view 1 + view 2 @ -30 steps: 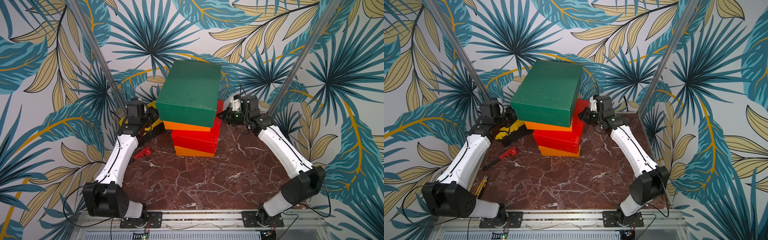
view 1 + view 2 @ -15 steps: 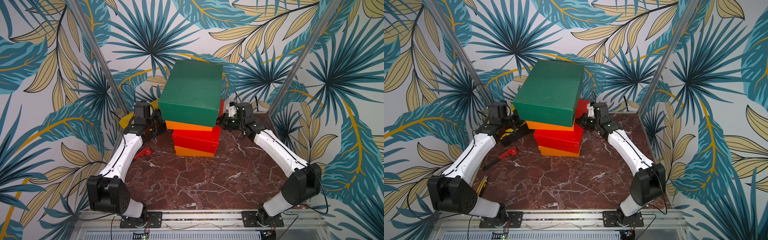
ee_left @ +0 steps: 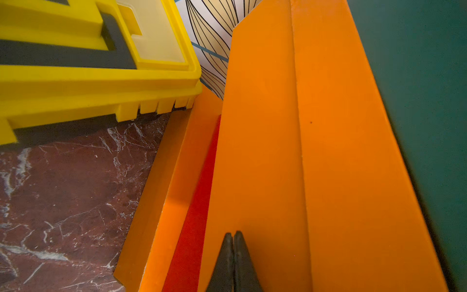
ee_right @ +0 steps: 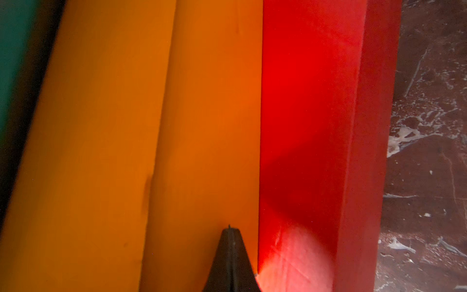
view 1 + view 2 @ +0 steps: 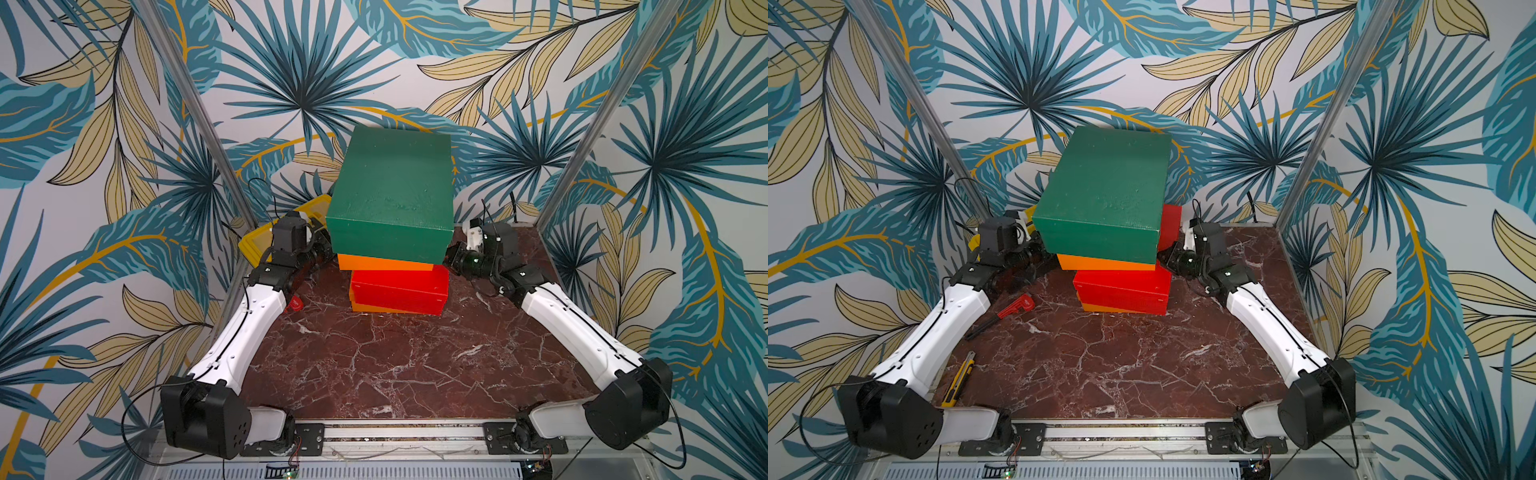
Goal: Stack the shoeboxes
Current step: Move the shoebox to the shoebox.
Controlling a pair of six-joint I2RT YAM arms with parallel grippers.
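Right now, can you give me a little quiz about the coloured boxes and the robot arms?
1. True or false: the dark green cardboard shoebox tops the stack.
2. Which shoebox rests directly on the dark red marble table? A) red B) orange C) green
3. Fill in: the left gripper and right gripper are both ____ (open or shut).
Key: 1 true. 2 B, the lowest orange cardboard shoebox. 3 shut.

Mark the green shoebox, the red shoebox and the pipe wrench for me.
green shoebox (image 5: 392, 187): in a top view, middle of its lid.
red shoebox (image 5: 399, 289): in a top view, its front wall.
pipe wrench (image 5: 1017, 306): in a top view, its red head.
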